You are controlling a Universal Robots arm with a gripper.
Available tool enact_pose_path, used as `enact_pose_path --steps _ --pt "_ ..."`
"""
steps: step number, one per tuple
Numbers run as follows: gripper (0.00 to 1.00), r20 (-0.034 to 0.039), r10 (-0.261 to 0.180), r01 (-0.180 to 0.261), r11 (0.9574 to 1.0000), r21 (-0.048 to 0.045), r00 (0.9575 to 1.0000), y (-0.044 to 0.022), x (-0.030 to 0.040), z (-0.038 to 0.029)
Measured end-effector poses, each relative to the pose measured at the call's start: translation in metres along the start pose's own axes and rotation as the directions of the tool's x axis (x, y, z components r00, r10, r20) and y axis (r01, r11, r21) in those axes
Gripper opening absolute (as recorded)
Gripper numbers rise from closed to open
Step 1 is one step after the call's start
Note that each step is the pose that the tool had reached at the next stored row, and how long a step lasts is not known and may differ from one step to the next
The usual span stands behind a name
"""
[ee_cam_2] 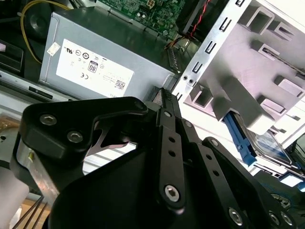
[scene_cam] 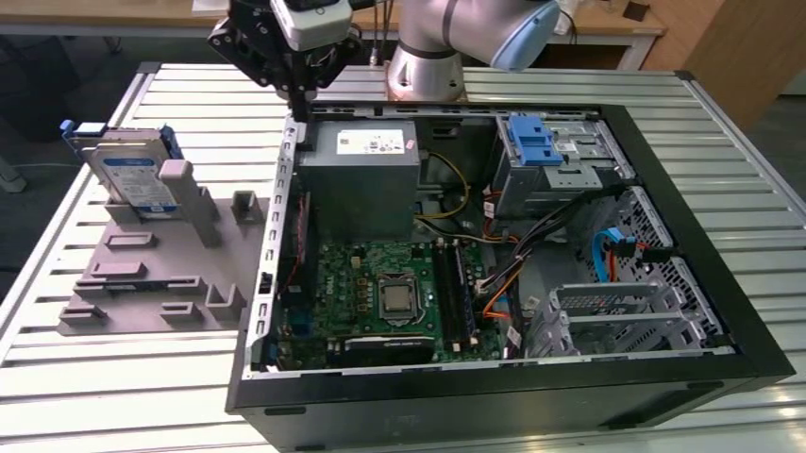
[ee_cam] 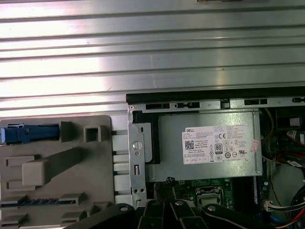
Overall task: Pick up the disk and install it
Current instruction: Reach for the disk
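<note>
The disk (scene_cam: 131, 176) stands on edge in a slot at the far end of a grey fixture (scene_cam: 151, 269), on the exterior view's left; it is silver with a white-and-blue label and a blue carrier bracket. Its blue bracket also appears in the second wrist view (ee_cam_2: 239, 139) and the first wrist view (ee_cam: 29, 133). My gripper (scene_cam: 302, 106) hangs over the back left corner of the open computer case (scene_cam: 705, 236), to the right of the disk and apart from it. Its black fingers (ee_cam_2: 167, 124) meet at the tips with nothing between them, just above the grey power supply box (ee_cam_2: 95, 57).
The case lies open on a slatted metal table (scene_cam: 101, 377), showing a green motherboard (scene_cam: 384, 293), cables, a drive cage with a blue latch (scene_cam: 534, 142) and a metal bay (scene_cam: 617, 311). The grey fixture (ee_cam: 52, 167) has several empty slots and blocks.
</note>
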State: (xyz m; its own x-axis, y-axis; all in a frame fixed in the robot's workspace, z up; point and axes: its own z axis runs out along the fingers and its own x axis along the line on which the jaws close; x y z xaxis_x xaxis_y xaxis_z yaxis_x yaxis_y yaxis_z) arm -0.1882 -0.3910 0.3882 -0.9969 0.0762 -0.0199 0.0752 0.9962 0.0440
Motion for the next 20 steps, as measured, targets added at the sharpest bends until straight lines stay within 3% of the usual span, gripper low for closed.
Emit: enact_pose_path --steps 20 --pt "0.11 -0.0011 0.000 0.000 1.0000 0.0001 1.0000 -0.0006 0.0131 0.0011"
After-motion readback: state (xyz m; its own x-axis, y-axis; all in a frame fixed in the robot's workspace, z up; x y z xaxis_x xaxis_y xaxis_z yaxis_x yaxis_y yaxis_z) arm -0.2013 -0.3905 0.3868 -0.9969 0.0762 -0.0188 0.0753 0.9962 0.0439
